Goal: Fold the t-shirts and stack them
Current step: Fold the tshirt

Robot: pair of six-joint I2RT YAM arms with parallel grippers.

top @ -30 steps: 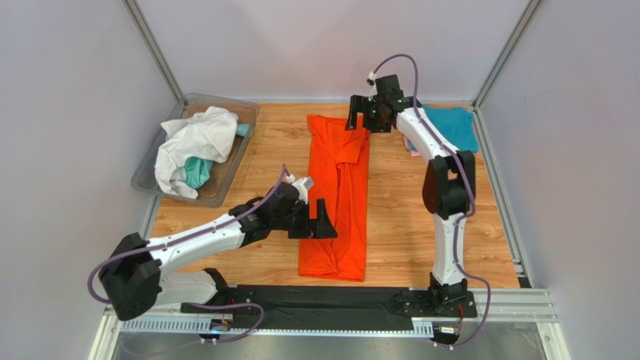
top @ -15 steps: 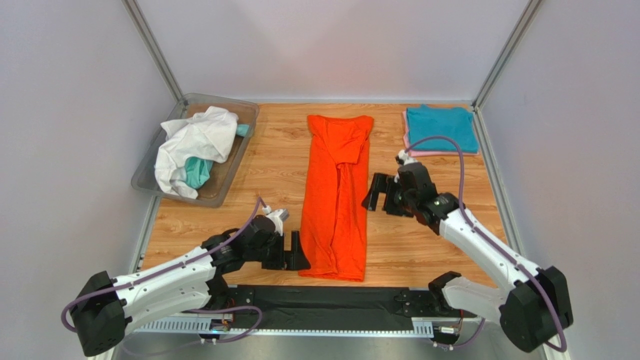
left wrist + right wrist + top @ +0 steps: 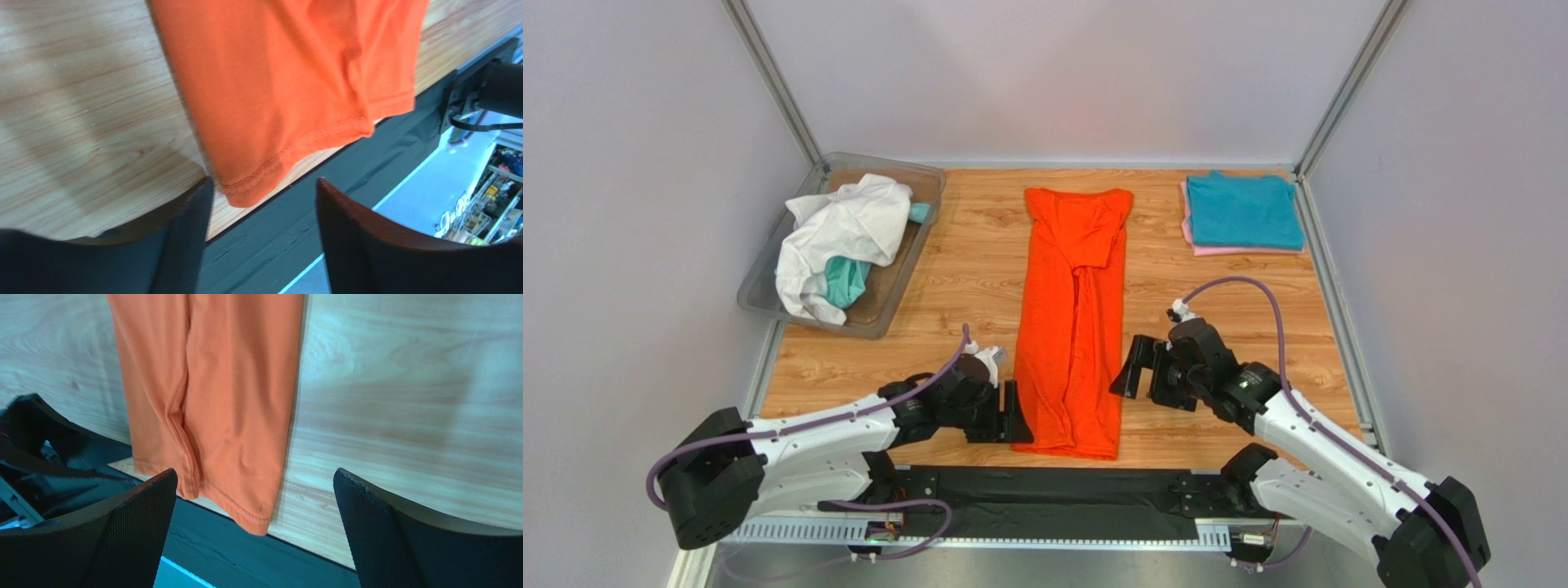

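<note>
Wood-grain tabletop (image 3: 965, 263) inside pale grey walls, black strip (image 3: 1051, 490) along the near edge. Far left: clear plastic bin (image 3: 756, 294) holding a crumpled white shirt (image 3: 836, 233) over a teal one (image 3: 844, 284), both unfolded. Centre: orange t-shirt (image 3: 1075, 319) lying flat, running from the far side of the table to the near edge, collar end far, hem end near. Already narrowed into a long strip, sides turned in and meeting down the middle. Far right corner: finished stack, folded teal shirt (image 3: 1241, 208) on top of a pink one (image 3: 1210, 250), pink visible only as a thin border. Judged progress: two shirts done; orange roughly halfway, with lengthwise folds made but crosswise folds and the move to the stack still to come; at least two in the bin untouched. Left gripper (image 3: 1010, 417) low at the near left corner of the hem, jaws apart with that corner lying between them, nothing pinched as far as the wrist view shows. Right gripper (image 3: 1143, 371) just beside the strip's right edge near the hem, jaws spread wide, holding nothing. Cloth: thin, matte, soft knit, with shallow wrinkles along the inner folds. Stitched hem (image 3: 307, 138) with a visible seam line, near corners ending on the wood just short of the black strip. Probably limp when lifted, and likely to fall open unless both hem corners rise together.
</note>
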